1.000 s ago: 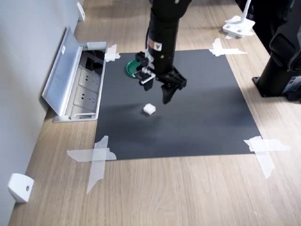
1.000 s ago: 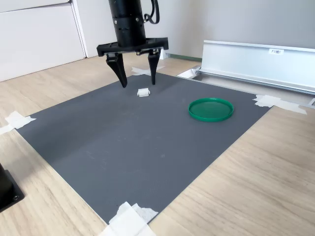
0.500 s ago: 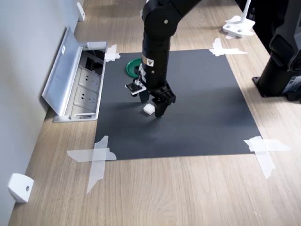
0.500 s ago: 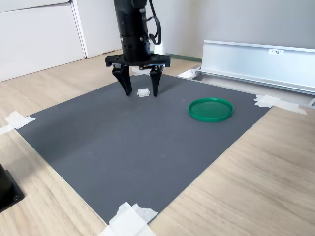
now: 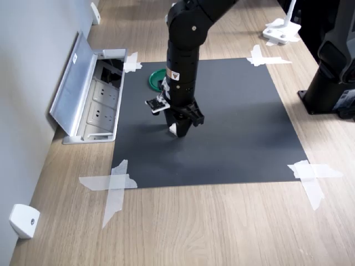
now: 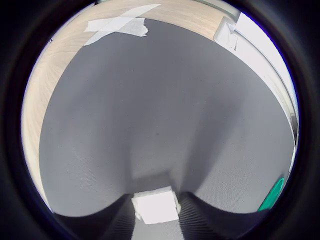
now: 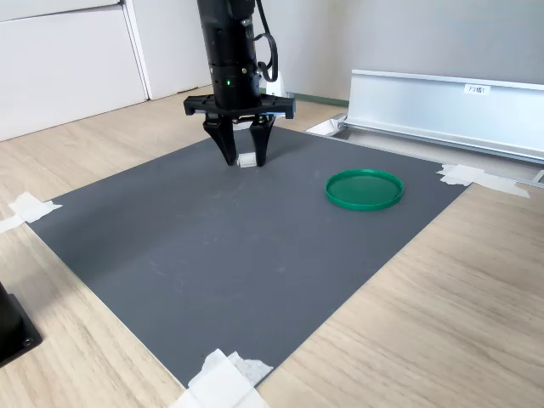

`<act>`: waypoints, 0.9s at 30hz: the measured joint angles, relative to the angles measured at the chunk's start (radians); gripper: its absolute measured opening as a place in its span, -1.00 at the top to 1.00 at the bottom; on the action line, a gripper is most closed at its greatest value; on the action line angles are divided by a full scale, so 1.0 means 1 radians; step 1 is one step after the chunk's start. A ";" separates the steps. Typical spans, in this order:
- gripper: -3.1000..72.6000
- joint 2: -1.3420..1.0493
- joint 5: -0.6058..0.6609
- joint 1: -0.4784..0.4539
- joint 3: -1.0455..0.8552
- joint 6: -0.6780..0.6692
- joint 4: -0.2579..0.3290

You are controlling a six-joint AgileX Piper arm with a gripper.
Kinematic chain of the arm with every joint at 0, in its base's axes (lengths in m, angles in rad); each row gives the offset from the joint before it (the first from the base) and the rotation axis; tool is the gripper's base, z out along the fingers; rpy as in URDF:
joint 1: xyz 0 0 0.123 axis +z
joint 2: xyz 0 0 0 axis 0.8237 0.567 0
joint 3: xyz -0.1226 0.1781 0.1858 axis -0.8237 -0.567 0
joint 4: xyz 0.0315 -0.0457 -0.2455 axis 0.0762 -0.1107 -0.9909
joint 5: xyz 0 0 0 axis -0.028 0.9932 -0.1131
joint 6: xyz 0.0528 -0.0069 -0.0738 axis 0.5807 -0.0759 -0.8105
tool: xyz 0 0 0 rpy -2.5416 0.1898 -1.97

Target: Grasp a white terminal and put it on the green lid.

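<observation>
Pincer (image 7: 245,160) closing on white terminal (image 6: 156,207); green lid (image 7: 365,189) bare.

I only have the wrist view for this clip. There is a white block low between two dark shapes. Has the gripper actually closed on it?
Observer: In the second exterior view the gripper is still closing its fingers around the white terminal.
Operator: Lifted yet?
Observer: Not yet; the fingertips sit at the dark mat.
Operator: I see only a green sliver. Is the lid clear?
Observer: Yes, the green lid lies bare on the mat, toward the second exterior view's right.
</observation>
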 joint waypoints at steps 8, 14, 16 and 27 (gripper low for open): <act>0.06 -0.025 0.029 -0.014 0.001 0.004 0.005; 0.06 -0.108 0.087 -0.149 0.001 0.004 -0.004; 0.06 -0.124 0.097 -0.216 0.001 0.004 -0.024; 0.06 -0.131 0.051 -0.552 0.001 0.053 -0.030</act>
